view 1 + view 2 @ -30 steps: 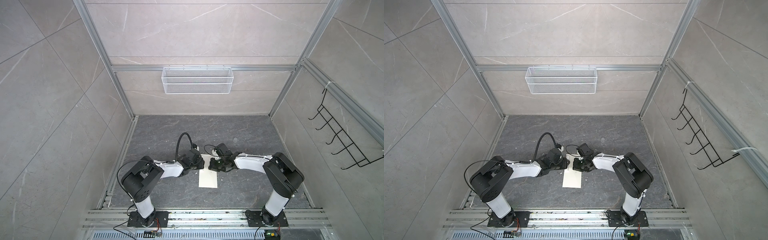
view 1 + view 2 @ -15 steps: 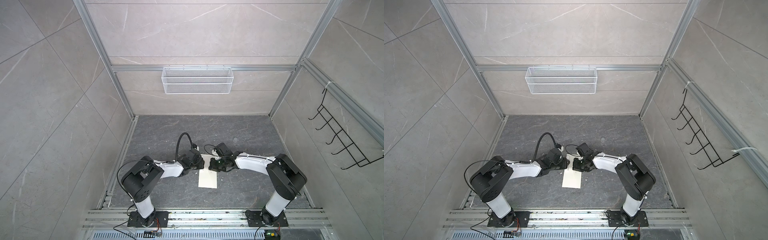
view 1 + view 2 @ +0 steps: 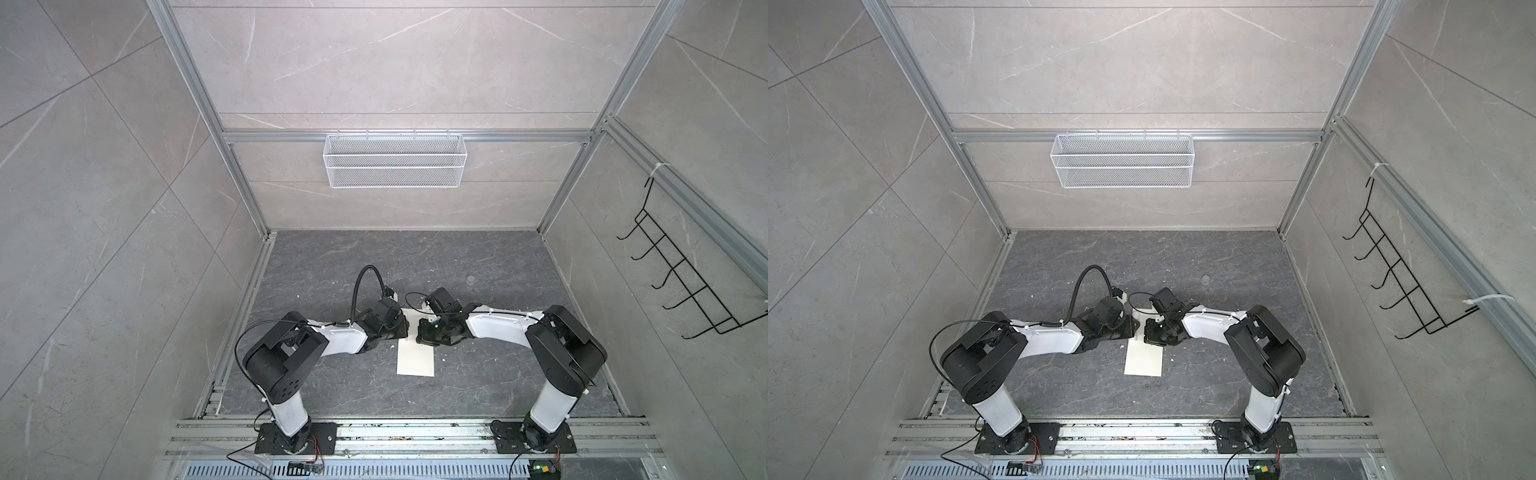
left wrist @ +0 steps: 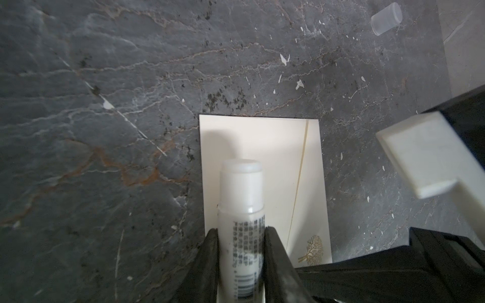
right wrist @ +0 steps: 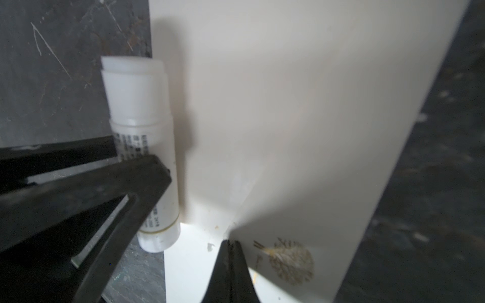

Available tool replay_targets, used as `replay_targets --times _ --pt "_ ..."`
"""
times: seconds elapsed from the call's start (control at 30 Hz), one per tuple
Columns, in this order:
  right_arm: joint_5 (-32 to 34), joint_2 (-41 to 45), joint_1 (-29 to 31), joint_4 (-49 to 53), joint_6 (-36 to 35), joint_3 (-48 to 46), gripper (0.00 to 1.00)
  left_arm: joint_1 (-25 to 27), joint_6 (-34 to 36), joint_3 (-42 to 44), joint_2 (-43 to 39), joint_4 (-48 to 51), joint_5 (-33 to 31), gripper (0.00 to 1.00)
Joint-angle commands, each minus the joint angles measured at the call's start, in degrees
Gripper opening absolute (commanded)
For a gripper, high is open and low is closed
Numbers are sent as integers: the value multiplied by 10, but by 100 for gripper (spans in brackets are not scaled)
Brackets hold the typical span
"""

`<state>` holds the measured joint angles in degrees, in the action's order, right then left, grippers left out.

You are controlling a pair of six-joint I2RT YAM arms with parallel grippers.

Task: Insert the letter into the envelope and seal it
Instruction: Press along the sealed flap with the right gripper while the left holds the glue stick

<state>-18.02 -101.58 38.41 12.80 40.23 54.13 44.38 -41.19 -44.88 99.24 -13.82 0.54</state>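
Observation:
The cream-white envelope (image 3: 415, 357) (image 3: 1144, 359) lies on the grey floor between both arms. A gold tree emblem sits on its flap (image 4: 313, 249) (image 5: 291, 262). My left gripper (image 4: 241, 233) (image 3: 401, 328) is shut on a small white glue stick (image 4: 241, 199) (image 5: 141, 118), whose uncapped end hangs over the envelope's left edge. My right gripper (image 5: 231, 242) (image 3: 422, 332) is shut, its tips pinching the edge of the flap next to the emblem. The flap looks slightly lifted, with bright paper under it. The letter is hidden.
A clear cap (image 4: 386, 19) (image 3: 471, 279) lies on the floor beyond the envelope to the right. A white wire basket (image 3: 395, 166) hangs on the back wall and a black hook rack (image 3: 681, 286) on the right wall. White flecks dot the floor.

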Motion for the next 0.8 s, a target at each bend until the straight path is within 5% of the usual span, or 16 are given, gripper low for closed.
replay_targets --times 0.0,0.77 --pt "5 5 5 41 -17 -9 0 1 1 -9 11 9 -7 0" --pt "-32 44 13 74 -50 -44 0 0 -3 -10 22 7 -8 0"
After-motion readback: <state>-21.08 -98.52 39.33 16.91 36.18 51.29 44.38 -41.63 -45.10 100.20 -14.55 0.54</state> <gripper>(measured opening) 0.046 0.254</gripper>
